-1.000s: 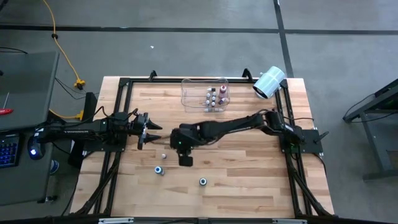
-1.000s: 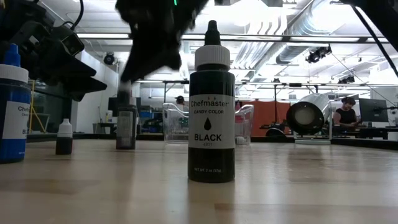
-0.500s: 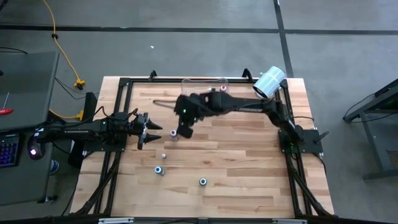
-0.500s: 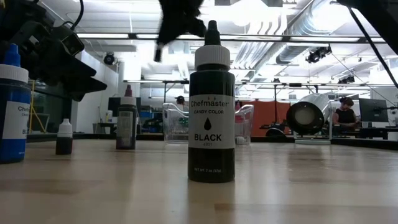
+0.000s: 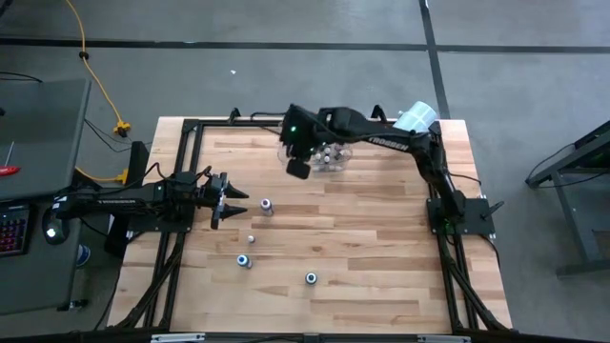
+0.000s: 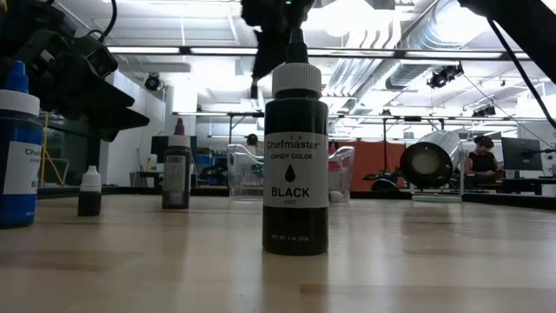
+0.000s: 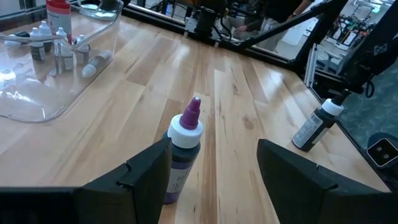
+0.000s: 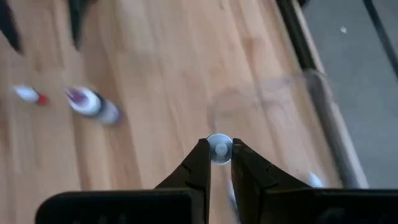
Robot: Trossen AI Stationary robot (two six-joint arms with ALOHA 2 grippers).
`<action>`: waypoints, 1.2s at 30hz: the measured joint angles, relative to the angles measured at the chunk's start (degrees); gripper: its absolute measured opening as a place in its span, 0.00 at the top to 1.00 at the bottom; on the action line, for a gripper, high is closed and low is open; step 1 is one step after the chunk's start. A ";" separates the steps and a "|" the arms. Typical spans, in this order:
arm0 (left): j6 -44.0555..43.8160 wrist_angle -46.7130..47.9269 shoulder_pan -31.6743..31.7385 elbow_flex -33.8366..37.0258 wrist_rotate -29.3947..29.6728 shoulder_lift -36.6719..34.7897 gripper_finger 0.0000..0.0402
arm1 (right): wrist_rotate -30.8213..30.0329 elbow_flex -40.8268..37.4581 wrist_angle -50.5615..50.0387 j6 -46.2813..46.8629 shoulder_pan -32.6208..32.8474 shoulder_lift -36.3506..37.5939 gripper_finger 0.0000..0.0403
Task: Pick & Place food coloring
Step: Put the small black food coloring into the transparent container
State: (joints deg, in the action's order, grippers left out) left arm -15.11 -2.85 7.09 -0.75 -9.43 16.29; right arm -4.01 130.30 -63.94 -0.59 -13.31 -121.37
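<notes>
Overhead, the right gripper (image 5: 298,168) hangs above the near-left edge of the clear plastic bin (image 5: 286,145) at the far side of the table (image 5: 381,248). Its wrist view shows the fingers closed on a small bottle (image 8: 219,149), seen cap-end on, so the bottle's long axis runs roughly vertical with the whitish cap upward between the pads. Judged step: transport, at the point of placing. The next move calls for centring the bottle over the bin's open interior, clear of the rim, lowering, then opening the fingers; the bottles already in the bin (image 5: 329,152) leave limited free floor, so a drop beside them seems wise.

Four food coloring bottles remain on the table:
- purple-tipped bottle (image 7: 182,155), upright, tip up, just ahead of the left gripper (image 5: 232,198), whose fingers stand apart and empty
- small bottle (image 5: 251,239), nearer the front, orientation unclear
- blue-capped bottle (image 6: 17,156), upright
- black bottle (image 6: 295,148), upright, nozzle up, closest to the low camera

Left arm waits at the table's left side; a light-blue cylindrical container (image 5: 413,126) lies at the far right corner
</notes>
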 joint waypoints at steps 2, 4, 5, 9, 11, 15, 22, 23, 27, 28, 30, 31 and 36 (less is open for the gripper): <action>0.00 0.09 0.01 0.00 -0.01 -0.02 0.42 | -0.37 0.02 -2.75 -2.23 -1.17 0.76 0.92; 0.00 0.15 0.02 0.00 -0.01 -0.02 0.42 | -1.03 0.02 -5.59 -4.59 -2.09 1.11 0.92; 0.00 0.16 0.02 0.00 -0.02 -0.02 0.42 | -1.55 0.02 -6.78 -5.49 -2.49 1.35 0.92; 0.00 0.09 0.02 0.00 -0.20 -0.02 0.42 | -1.65 0.00 -10.18 -7.87 -3.65 2.39 0.92; 0.00 0.06 0.01 0.00 -0.17 -0.02 0.42 | -1.61 0.00 -11.08 -8.49 -4.07 2.55 0.92; 0.00 0.07 0.02 0.00 -0.22 -0.02 0.42 | -1.44 0.00 -12.44 -8.88 -5.50 2.71 0.92; 0.00 0.04 0.00 0.00 -0.17 -0.02 0.42 | -0.77 0.00 -16.66 -8.56 -8.52 2.99 0.92; 0.00 0.04 0.00 0.00 -0.17 -0.02 0.42 | -0.61 0.00 -16.91 -8.51 -8.83 3.06 0.92; 0.00 0.04 0.02 0.00 -0.15 -0.02 0.42 | 1.38 0.01 -16.89 -8.47 -10.10 3.74 0.92; 0.00 0.06 0.02 0.00 -0.12 -0.02 0.42 | 1.76 0.00 -16.92 -8.47 -10.44 4.00 0.92; 0.00 0.04 0.00 0.00 -0.11 -0.02 0.42 | 2.19 0.00 -16.85 -8.47 -10.96 4.27 0.92; 0.00 0.07 0.00 0.00 -0.08 -0.02 0.42 | 2.36 0.01 -16.80 -8.47 -11.15 4.28 0.92; 0.00 0.04 0.02 0.00 -0.02 -0.02 0.42 | 4.46 0.00 -16.72 -8.51 -12.17 4.28 0.92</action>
State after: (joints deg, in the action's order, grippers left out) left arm -15.11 -2.81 7.11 -0.75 -9.45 16.27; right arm 0.46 130.30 -80.66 -9.10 -25.48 -117.10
